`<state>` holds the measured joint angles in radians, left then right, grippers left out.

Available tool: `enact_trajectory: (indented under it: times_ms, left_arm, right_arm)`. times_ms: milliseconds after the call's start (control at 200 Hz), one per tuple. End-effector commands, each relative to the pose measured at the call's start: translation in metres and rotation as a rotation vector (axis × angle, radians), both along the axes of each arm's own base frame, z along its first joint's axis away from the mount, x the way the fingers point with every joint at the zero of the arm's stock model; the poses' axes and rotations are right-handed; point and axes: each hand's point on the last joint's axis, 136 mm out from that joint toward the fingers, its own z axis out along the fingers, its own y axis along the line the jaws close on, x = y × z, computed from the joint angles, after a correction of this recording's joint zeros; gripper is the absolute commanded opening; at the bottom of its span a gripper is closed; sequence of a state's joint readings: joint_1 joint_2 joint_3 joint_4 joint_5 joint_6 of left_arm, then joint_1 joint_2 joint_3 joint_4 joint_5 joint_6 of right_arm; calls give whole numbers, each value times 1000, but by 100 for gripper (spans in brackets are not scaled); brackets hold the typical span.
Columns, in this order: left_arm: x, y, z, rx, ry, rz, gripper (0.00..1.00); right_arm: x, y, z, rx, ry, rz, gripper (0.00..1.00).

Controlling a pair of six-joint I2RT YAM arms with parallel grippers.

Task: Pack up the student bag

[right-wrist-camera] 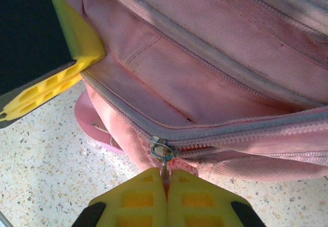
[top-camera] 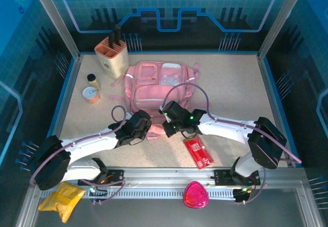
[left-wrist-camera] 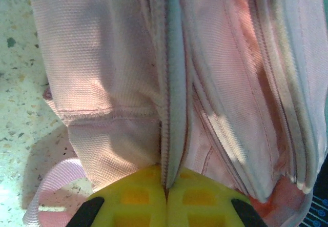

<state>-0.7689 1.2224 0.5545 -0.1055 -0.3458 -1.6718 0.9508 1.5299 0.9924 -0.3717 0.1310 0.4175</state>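
The left gripper (left-wrist-camera: 166, 190) is clenched, its yellow fingers (left-wrist-camera: 134, 202) pressed flat together on a pale zip band of the bag (left-wrist-camera: 97, 68). The right gripper (right-wrist-camera: 166, 180) is clenched as well, pinching the metal zip pull (right-wrist-camera: 162, 149) at the bag's near edge (one left finger sits just beside it, touching the fabric). The bag lies flat in the middle of the speckled beige table (top-camera: 230, 83), pockets up, both grippers at its near side. A beige holder (top-camera: 114, 57) stands at the far left just beside the bag. A red packet (top-camera: 198, 152) lies near the right arm. Blue panelled walls enclose the table.
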Motion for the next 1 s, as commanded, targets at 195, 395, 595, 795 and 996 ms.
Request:
enact_trajectory:
  times_ms: [195, 395, 595, 795, 996]
  left_arm:
    - [10, 49, 22, 183, -69, -30, 0]
    - [26, 65, 30, 180, -81, -94, 0]
    - [40, 83, 41, 217, -91, -114, 0]
    - [34, 87, 47, 218, -85, -154, 38]
    - [2, 67, 44, 118, -103, -130, 55]
  right_arm:
    - [0, -62, -5, -102, 3, -97, 0]
    - [14, -85, -4, -113, 4, -153, 0]
    - [0, -50, 2, -42, 37, -72, 0]
    - [-4, -18, 11, 26, 48, -40, 0]
    - [-6, -13, 2, 35, 64, -36, 0]
